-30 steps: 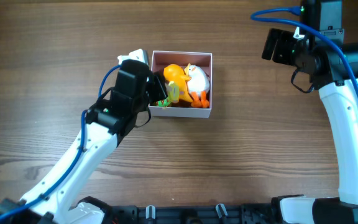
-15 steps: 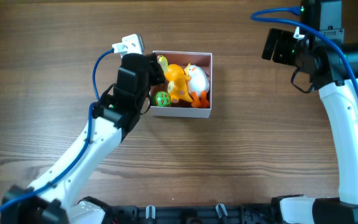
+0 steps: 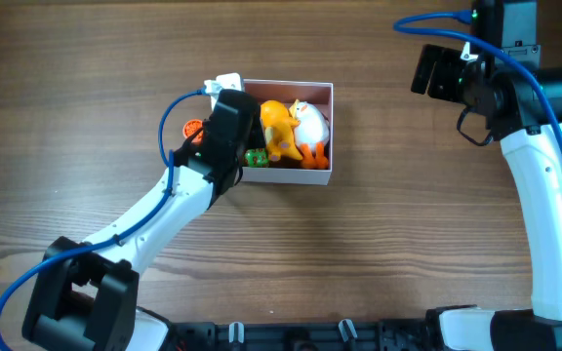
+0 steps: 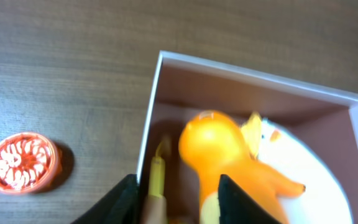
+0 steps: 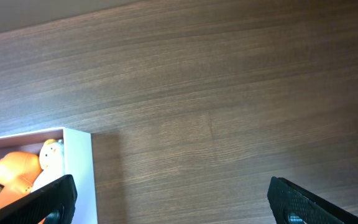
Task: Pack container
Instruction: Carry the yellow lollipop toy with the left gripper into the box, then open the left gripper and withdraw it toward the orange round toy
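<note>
Your left gripper (image 4: 178,186) is part open over the container's (image 4: 151,124) left wall. A yellow stick (image 4: 157,179) sits between the fingers, probably loose, but it's blurred. The container sits on the wooden table (image 3: 379,253) and holds an orange toy (image 4: 219,146), a white toy (image 3: 311,122) and a green ball (image 3: 255,156). An orange disc (image 4: 22,163) lies just left of the container. Only the wrist view shows the stick; overhead, the arm covers it. Your right gripper (image 5: 171,181) is wide open and empty, well right of the container.

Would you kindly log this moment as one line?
left gripper: open over container, left edge | right gripper: open, empty | orange disc: outside, on table
</note>
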You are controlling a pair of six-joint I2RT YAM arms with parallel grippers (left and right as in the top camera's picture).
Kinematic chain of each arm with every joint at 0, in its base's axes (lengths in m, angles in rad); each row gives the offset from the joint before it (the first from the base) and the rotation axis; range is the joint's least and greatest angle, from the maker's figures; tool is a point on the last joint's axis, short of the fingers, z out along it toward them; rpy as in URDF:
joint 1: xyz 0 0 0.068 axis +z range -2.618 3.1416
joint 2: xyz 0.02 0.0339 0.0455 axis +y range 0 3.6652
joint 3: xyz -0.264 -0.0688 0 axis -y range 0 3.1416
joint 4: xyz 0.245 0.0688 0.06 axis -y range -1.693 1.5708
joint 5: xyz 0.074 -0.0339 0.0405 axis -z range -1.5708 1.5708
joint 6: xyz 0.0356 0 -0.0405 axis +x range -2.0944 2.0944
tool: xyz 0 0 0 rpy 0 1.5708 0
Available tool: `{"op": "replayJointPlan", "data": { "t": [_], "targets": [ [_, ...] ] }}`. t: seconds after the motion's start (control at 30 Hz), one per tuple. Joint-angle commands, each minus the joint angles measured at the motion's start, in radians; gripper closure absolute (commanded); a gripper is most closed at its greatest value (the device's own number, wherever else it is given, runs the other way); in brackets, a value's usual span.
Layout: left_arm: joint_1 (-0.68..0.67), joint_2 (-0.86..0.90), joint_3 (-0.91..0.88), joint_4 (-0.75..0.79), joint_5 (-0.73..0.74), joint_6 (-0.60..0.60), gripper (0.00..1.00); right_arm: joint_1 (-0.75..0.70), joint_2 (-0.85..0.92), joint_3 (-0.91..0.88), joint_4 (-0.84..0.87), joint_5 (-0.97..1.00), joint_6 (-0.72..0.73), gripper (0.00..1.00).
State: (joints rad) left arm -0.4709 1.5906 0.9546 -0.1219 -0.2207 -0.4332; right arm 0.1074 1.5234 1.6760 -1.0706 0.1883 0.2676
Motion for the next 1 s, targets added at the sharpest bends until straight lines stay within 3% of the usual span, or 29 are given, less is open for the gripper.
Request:
{"op": "replayJointPlan", "data": {
  "t": [0.0,0.17,0.4,0.5,0.53,0.57,0.6,0.63,0.73,0.8,0.97],
  "targets": [
    [-0.033,0.000,0.003,-0.016,-0.012,0.032,0.51,0.000,0.006,0.000,0.000,0.014,-0.005,0.00],
    [-0.091,-0.050,0.003,-0.015,-0.013,0.050,0.54,0.000,0.006,0.000,0.000,0.014,-0.005,0.00],
    [-0.130,-0.165,0.003,-0.148,-0.081,0.059,0.75,0.000,0.006,0.000,0.000,0.014,-0.006,0.00],
    [-0.127,-0.172,0.003,-0.245,-0.216,0.030,0.89,0.000,0.006,0.000,0.000,0.014,-0.005,0.00],
    [-0.118,-0.172,0.003,-0.277,-0.274,-0.006,0.90,0.000,0.006,0.000,0.000,0.014,-0.005,0.00],
    [-0.105,-0.172,0.003,-0.298,-0.294,-0.024,0.88,0.000,0.006,0.000,0.000,0.014,-0.005,0.00],
    [-0.082,-0.172,0.003,-0.312,-0.293,-0.025,0.77,0.000,0.006,0.000,0.000,0.014,-0.005,0.00],
    [-0.053,-0.172,0.003,-0.319,-0.293,-0.035,0.74,0.000,0.006,0.000,0.000,0.014,-0.005,0.00],
    [0.029,-0.172,0.003,-0.315,-0.262,-0.082,0.72,0.000,0.006,0.000,0.000,0.014,-0.005,0.00],
    [0.097,-0.171,0.003,-0.297,-0.188,-0.080,0.71,0.000,0.006,0.000,0.000,0.014,-0.006,0.00],
    [0.287,-0.165,0.003,-0.203,0.032,-0.064,0.51,0.000,0.006,0.000,0.000,0.014,-0.005,0.00]
  ]
}}
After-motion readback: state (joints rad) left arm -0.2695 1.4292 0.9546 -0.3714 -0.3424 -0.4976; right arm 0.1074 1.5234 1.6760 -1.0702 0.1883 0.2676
